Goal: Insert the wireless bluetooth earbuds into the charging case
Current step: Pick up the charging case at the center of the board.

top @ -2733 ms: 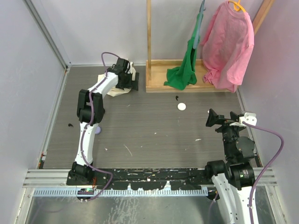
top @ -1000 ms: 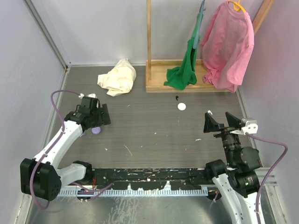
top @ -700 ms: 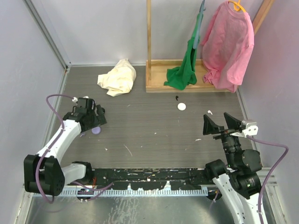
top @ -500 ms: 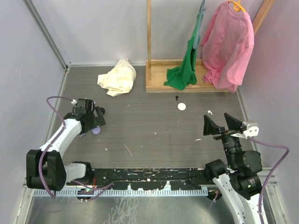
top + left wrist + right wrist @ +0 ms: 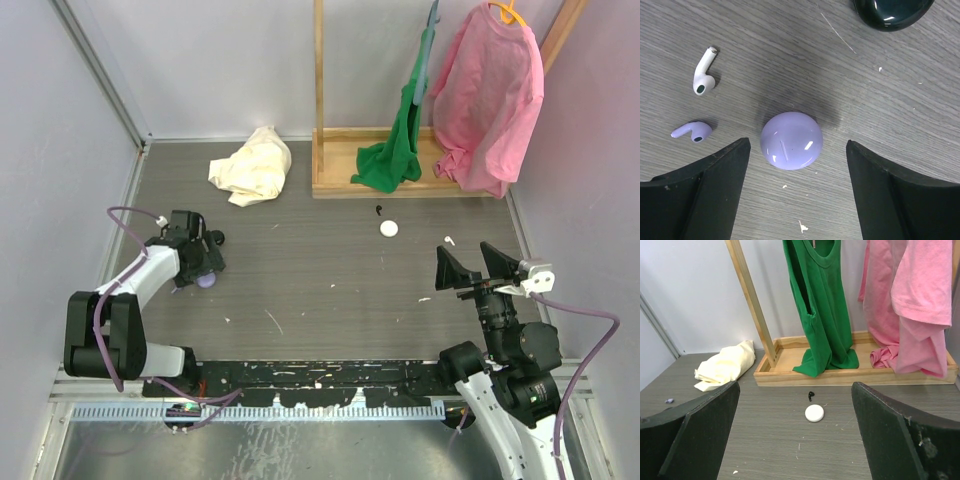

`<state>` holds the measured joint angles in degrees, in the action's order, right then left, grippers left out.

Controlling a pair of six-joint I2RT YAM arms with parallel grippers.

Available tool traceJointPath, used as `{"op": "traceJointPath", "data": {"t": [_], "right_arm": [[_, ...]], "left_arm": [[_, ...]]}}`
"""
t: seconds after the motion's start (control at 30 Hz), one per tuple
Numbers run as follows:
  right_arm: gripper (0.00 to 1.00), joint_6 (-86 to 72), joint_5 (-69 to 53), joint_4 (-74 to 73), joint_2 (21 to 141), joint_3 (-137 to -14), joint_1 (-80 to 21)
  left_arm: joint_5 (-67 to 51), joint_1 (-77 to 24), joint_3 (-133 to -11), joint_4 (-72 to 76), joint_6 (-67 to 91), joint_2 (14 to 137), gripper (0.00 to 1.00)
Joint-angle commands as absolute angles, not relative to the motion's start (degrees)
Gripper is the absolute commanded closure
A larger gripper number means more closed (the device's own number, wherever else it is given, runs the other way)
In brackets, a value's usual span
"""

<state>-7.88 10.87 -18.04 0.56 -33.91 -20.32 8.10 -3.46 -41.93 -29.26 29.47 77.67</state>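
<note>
A closed round purple charging case (image 5: 791, 140) lies on the grey table, seen also in the top view (image 5: 206, 281). A white earbud (image 5: 704, 78) and a purple earbud (image 5: 692, 132) lie loose to its left. My left gripper (image 5: 797, 192) hovers just above the case, open wide and empty, its fingers on either side of it; in the top view it (image 5: 200, 265) is at the left. My right gripper (image 5: 477, 268) is open, empty, raised at the right. A white round case (image 5: 388, 228) and a black earbud (image 5: 378, 210) lie mid-table, also in the right wrist view (image 5: 814, 413).
A black case (image 5: 892, 12) lies just beyond the purple one. A cream cloth (image 5: 250, 166) is at the back left. A wooden rack base (image 5: 400, 185) with green (image 5: 395, 150) and pink (image 5: 490, 90) shirts stands at the back. A small white piece (image 5: 449, 241) lies near the right gripper.
My left arm swung from the cream cloth at the back down to the purple case and has settled over it, open. My right gripper tilted up slightly.
</note>
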Motion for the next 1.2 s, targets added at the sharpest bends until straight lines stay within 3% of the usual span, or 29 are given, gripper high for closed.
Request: {"op": "traceJointPath", "data": {"t": [0.0, 0.13, 0.6, 1.17], "right_arm": [[0.0, -7.53, 11.85, -15.56, 0.68, -34.24, -20.72], [0.0, -7.65, 11.89, -15.56, 0.62, -34.27, -20.73], [0.0, -7.5, 11.79, -15.47, 0.3, -34.19, -20.74], [0.0, -8.09, 8.41, -15.03, 2.3, -34.43, -20.71]], "left_arm": [[7.95, -3.08, -43.02, -26.69, 30.56, 77.8, 0.23], [7.72, -3.08, -43.4, -26.97, 31.05, 78.93, 0.29], [7.33, -3.08, -44.24, -27.34, 31.65, 81.51, 0.35], [1.35, -5.24, -44.25, -26.72, 29.46, 80.77, 0.55]]}}
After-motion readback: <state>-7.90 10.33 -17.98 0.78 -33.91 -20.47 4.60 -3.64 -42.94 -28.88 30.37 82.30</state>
